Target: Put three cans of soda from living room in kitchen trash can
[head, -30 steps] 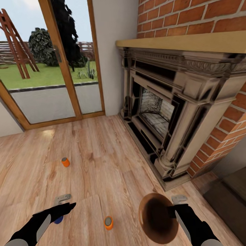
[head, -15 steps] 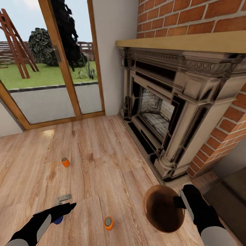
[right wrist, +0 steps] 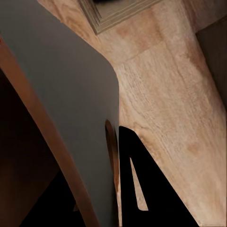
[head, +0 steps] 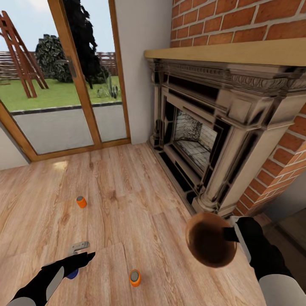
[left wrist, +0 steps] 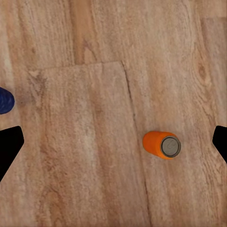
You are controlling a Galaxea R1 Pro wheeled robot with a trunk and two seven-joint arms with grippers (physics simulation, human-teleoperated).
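Observation:
I am in the living room. My right gripper (head: 231,234) is shut on the rim of the trash can (head: 211,239), held off the floor and tilted so its copper-brown inside faces me. Its grey wall (right wrist: 61,94) shows close up in the right wrist view, with a black finger (right wrist: 142,189) against the rim. One orange soda can (head: 135,278) lies on the floor near me, and a second orange can (head: 81,201) is farther off. The blue can (head: 72,273) peeks out beneath my left gripper (head: 83,258), which hovers open over the floor. The left wrist view shows the orange can (left wrist: 162,144) and the blue can's edge (left wrist: 4,100).
The ornate stone fireplace (head: 204,140) and a red brick wall (head: 238,21) stand on the right, close to the trash can. Wood-framed glass doors (head: 55,76) are at the back left. Light wood floor (head: 119,182) stretches between them.
My right arm has carried the trash can up and to the right, toward the base of the fireplace. The left arm and the cans have not moved.

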